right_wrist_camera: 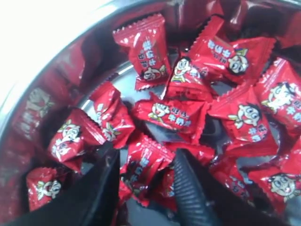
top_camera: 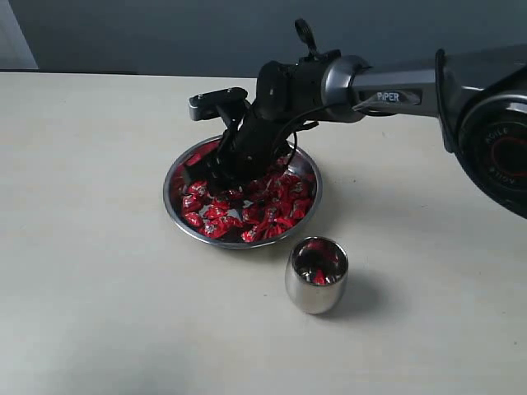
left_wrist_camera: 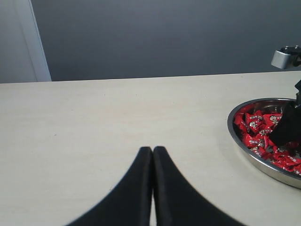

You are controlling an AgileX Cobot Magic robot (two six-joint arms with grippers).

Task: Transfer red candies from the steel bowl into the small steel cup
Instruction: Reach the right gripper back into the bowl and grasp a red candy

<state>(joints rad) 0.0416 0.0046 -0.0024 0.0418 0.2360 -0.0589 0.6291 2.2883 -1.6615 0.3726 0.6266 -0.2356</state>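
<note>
The steel bowl [top_camera: 168, 196] sits mid-table, filled with red candies [top_camera: 247, 210]. My right gripper [top_camera: 221, 176] reaches down into the pile at the bowl's far left side. In the right wrist view its jaws [right_wrist_camera: 146, 157] stand open, with one red candy [right_wrist_camera: 143, 165] lying between the fingers and resting on the others. The small steel cup [top_camera: 316, 288] stands upright just in front of the bowl to the right, with some red showing inside. My left gripper [left_wrist_camera: 153, 150] is shut and empty, high over bare table to the left of the bowl [left_wrist_camera: 237, 139].
The right arm [top_camera: 395, 86] stretches in from the right above the bowl's far side. A grey wall [top_camera: 165, 33] runs along the table's back edge. Pale bare tabletop [top_camera: 90, 271] surrounds the bowl and the cup.
</note>
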